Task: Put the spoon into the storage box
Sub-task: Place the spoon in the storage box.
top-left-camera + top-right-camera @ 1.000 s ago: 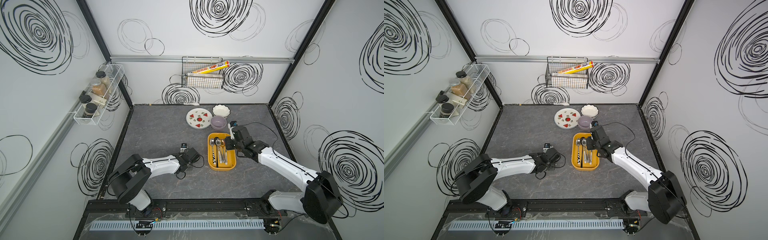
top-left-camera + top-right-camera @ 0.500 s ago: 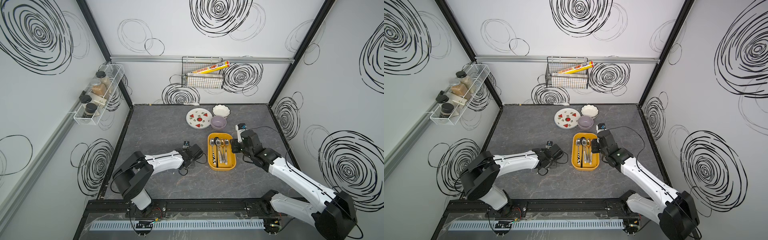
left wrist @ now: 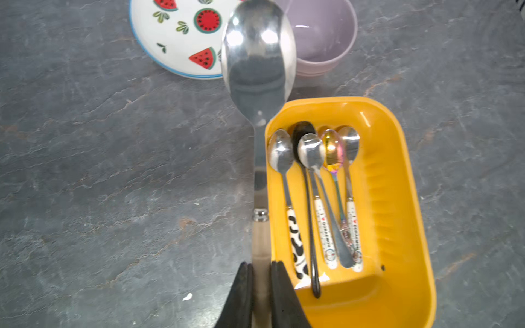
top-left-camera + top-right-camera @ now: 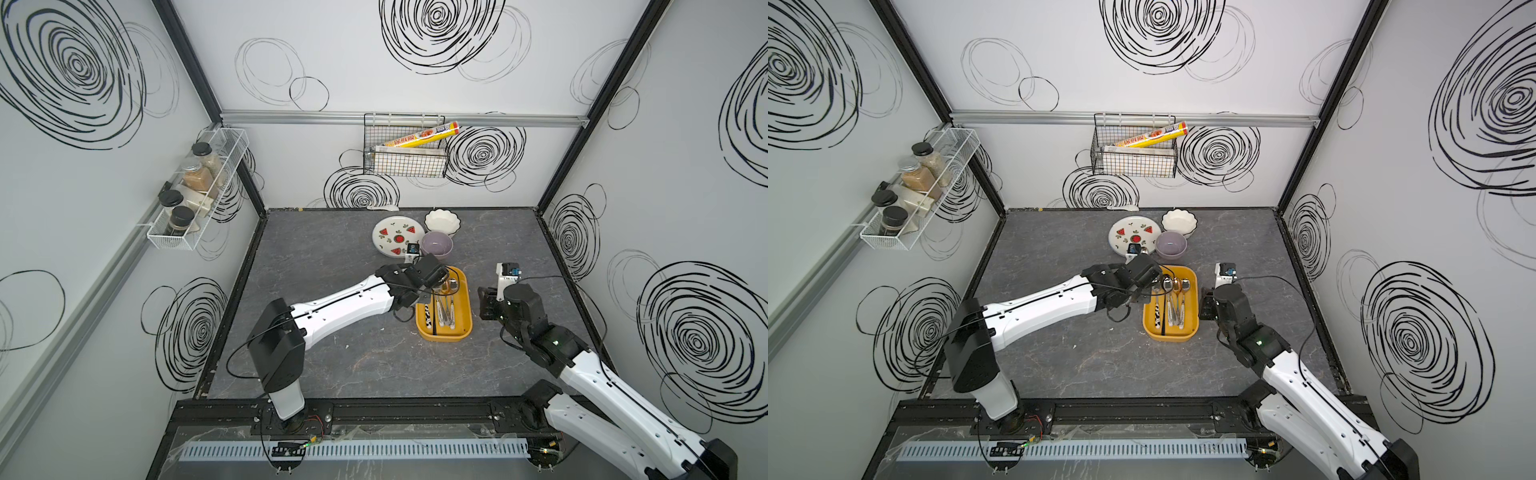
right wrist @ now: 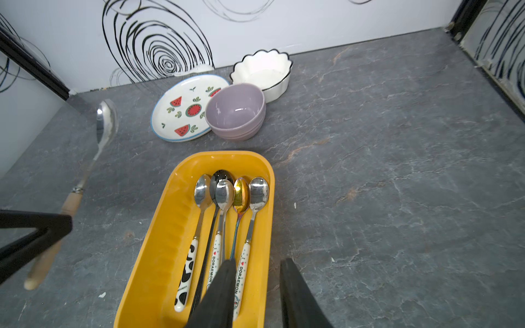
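1. Hanging above the grey table (image 4: 332,257), the spoon (image 3: 257,56) runs alongside one long rim of the storage box (image 3: 383,198), just outside it and not yet in.
2. The left gripper (image 3: 260,267) is clamped on the spoon's pale handle. The metal bowl end points away from the claw, towards the watermelon plate (image 3: 176,42) and the lilac bowl (image 3: 324,37).
3. Those two dishes sit near the box's far short end, with the white scalloped bowl (image 5: 262,71) behind them against the back wall.
4. Six small spoons (image 3: 312,176) lie in the box, two of them overlapping, bowls towards the plate end. They crowd the side nearer the held spoon; the floor along the opposite long wall is bare.
5. The right gripper (image 5: 257,262) hovers at the box's other long side, jaws apart and holding nothing, one finger (image 5: 221,284) over the handles, the other past the rim.
6. On the left arm's side of the box, in both top views, the tabletop lies open out to the black frame edge.
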You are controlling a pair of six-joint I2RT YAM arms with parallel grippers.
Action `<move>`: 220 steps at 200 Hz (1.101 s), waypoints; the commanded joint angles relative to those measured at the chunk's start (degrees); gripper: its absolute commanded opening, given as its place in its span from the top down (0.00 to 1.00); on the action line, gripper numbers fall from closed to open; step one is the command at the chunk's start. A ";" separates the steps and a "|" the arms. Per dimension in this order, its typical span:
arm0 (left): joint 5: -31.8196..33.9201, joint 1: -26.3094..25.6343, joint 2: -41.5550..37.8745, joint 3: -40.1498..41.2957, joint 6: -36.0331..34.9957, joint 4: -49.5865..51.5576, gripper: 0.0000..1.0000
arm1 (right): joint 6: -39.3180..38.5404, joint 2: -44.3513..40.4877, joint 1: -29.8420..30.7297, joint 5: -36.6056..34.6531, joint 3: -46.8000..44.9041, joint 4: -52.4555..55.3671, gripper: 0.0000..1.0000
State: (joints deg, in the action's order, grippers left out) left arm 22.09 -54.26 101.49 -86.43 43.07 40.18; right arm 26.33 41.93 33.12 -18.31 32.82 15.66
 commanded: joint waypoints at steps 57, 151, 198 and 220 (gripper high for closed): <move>-0.12 -3.41 15.31 -8.69 3.98 0.94 1.00 | 1.35 -7.38 -0.25 -4.92 -1.36 0.33 0.69; -2.08 -2.45 22.31 -6.81 4.98 -4.41 1.00 | 1.14 -4.80 -0.25 -2.73 -2.67 -1.74 0.69; -3.44 -2.01 21.99 -4.49 4.59 -6.78 0.91 | 0.98 -2.88 -0.25 -1.19 -2.81 -2.21 0.69; -3.72 -2.05 21.65 -4.10 4.56 -7.11 0.84 | 0.92 -2.73 -0.25 -1.12 -2.93 -2.49 0.69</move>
State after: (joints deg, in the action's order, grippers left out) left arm 18.96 -56.51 123.39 -91.46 47.42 34.46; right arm 27.05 39.09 33.12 -19.84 30.41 14.63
